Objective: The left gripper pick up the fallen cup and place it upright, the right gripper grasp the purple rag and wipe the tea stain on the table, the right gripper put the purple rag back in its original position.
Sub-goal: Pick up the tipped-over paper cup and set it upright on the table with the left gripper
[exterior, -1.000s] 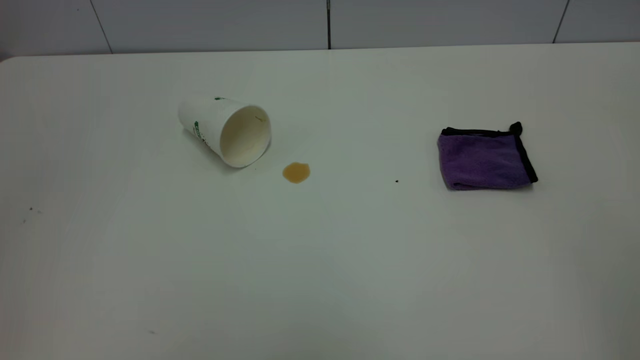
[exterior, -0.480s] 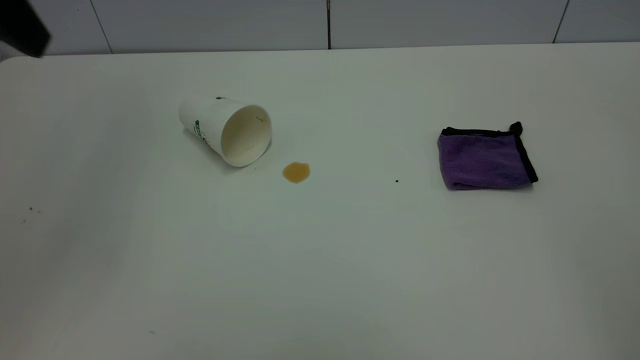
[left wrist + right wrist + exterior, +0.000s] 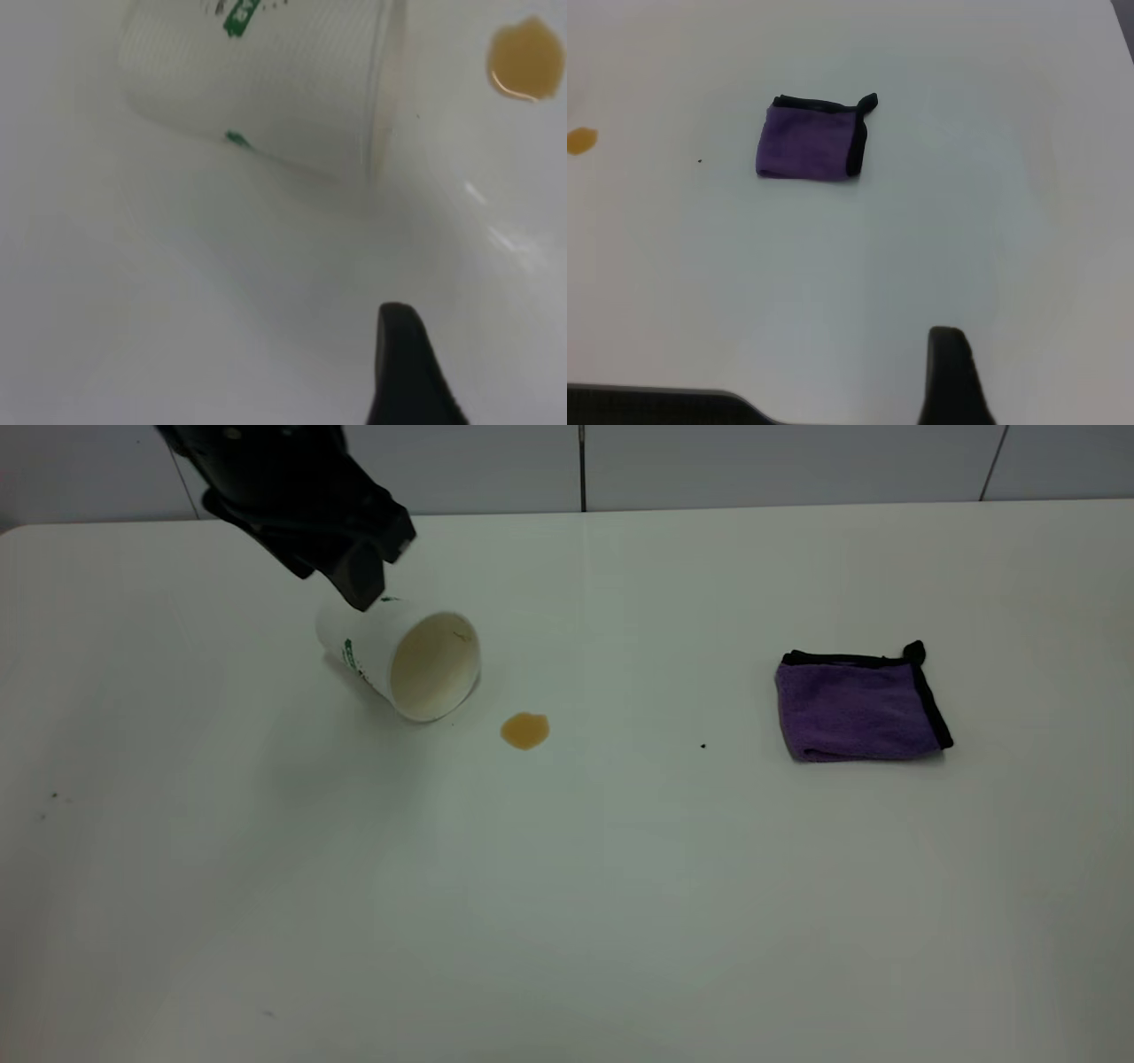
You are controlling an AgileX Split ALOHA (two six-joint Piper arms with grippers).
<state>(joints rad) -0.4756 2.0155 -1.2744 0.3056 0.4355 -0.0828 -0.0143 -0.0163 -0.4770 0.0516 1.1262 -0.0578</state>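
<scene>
The white paper cup (image 3: 400, 659) with green print lies on its side on the table (image 3: 567, 886), its mouth facing the front right. My left gripper (image 3: 381, 571) hangs well above the table, in front of the cup, open and holding nothing. Only one black finger (image 3: 399, 363) shows in the left wrist view, short of the cup (image 3: 266, 84). The amber tea stain (image 3: 525, 731) sits just right of the cup's mouth. Folded flat, the purple rag (image 3: 858, 708) lies at the right. A black part of my right gripper (image 3: 950, 372) shows in its wrist view, well away from the rag (image 3: 811, 142).
A tiny black speck (image 3: 703, 746) lies between the stain and the rag. A few dark specks (image 3: 53, 797) mark the table's left side. A grey panelled wall (image 3: 585, 465) runs behind the table's far edge.
My left arm has swung in from the upper left corner and now hangs well above the table, in front of the cup. Cup, stain and rag have not moved.
</scene>
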